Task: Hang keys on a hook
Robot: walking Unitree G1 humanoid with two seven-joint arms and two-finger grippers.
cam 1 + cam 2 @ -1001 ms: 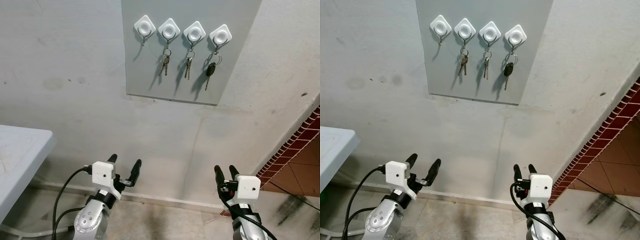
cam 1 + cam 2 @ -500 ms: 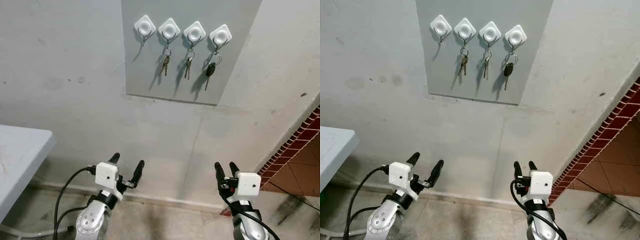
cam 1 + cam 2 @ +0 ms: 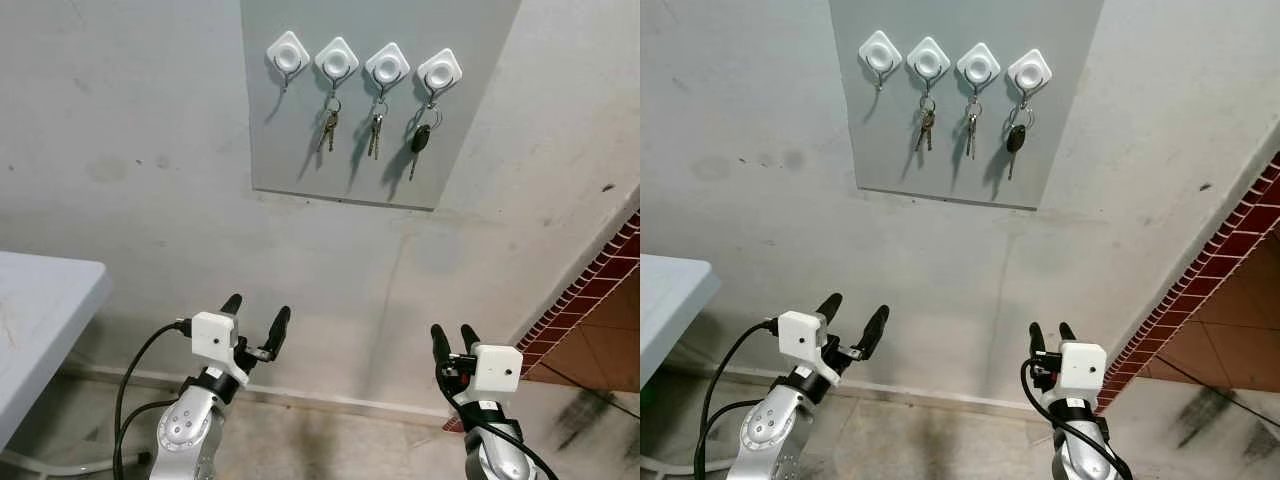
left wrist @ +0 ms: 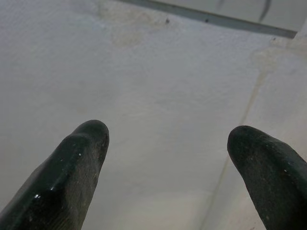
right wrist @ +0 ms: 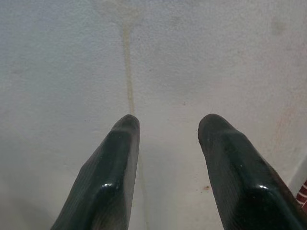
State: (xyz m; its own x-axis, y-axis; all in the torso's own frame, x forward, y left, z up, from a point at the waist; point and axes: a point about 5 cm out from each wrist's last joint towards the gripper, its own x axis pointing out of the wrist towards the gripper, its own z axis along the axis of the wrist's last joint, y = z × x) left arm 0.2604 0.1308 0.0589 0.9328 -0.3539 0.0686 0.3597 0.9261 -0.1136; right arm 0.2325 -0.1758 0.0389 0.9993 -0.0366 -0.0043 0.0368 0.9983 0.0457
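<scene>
Table: I see one pale table point(image 3: 40, 300) at my far left, its corner reaching toward the wall.
Left gripper: my left gripper point(image 3: 255, 318) is raised low in front of the grey wall point(image 3: 130, 180), its two black fingers point(image 4: 76, 167) spread wide apart with nothing between them.
Board: one grey board point(image 3: 300, 140) is fixed high on the wall, well above both grippers.
Hooks: I count four white hooks point(image 3: 364, 66) in a row across the top of the board.
Keys: I count three sets of keys point(image 3: 375, 134); the leftmost hook is bare, the second and third carry metal keys, the fourth a black-headed key.
Right gripper: my right gripper point(image 3: 451, 340) points up at the wall, fingers parted by a narrower gap, holding nothing.
Brick: one strip of red brick edging point(image 3: 590, 285) runs diagonally at my far right.
</scene>
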